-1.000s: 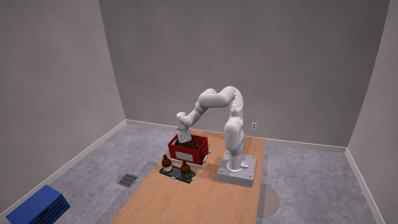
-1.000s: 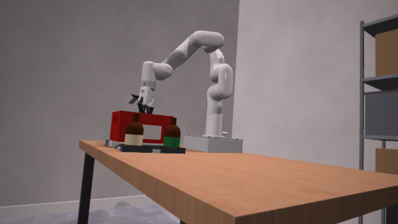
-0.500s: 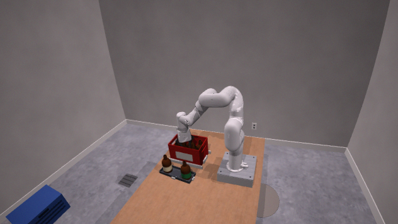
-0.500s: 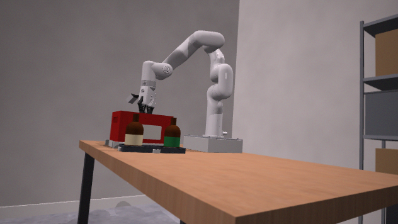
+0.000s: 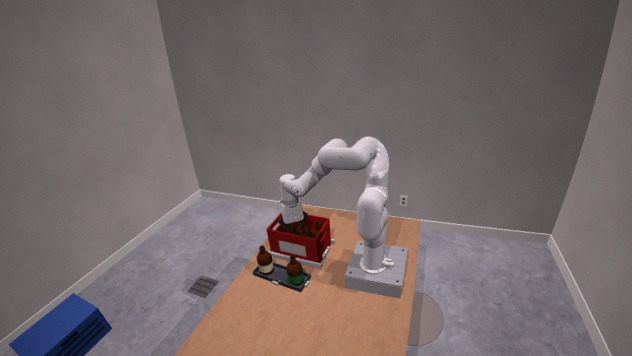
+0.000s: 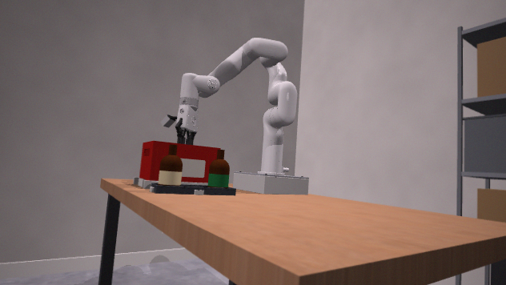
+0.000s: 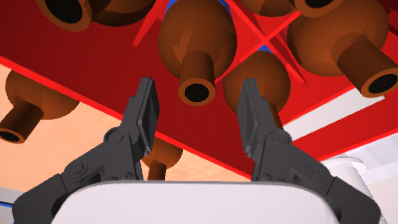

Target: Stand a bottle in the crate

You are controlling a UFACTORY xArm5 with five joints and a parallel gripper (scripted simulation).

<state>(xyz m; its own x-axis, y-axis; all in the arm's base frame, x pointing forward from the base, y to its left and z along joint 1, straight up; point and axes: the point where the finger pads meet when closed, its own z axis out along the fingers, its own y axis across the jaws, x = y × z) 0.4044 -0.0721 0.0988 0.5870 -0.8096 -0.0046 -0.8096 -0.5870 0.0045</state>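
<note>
1. My gripper (image 7: 198, 93) hangs above the red crate (image 6: 154, 156), left of centre in the exterior view, its fingers parted about two-thirds of the way and holding nothing.
2. In the wrist view my two dark fingers stand either side of the open neck of a brown bottle (image 7: 197, 37) in the upper middle of the frame; both pads are apart from the neck.
3. That bottle stands in a crate cell, with red dividers crossing beside it and other brown bottles filling the cells around it at the top of the frame.
4. In the top view, the crate sits near the far end of the wooden table (image 5: 300, 320), with bottle tops showing above its rim.
5. The dark tray (image 6: 216, 191) lies just in front of the crate, towards the camera in the exterior view.
6. Two bottles stand upright on the tray: one with a cream label (image 6: 170, 170) on the left, one with a green label (image 6: 218, 172) on the right.
</note>
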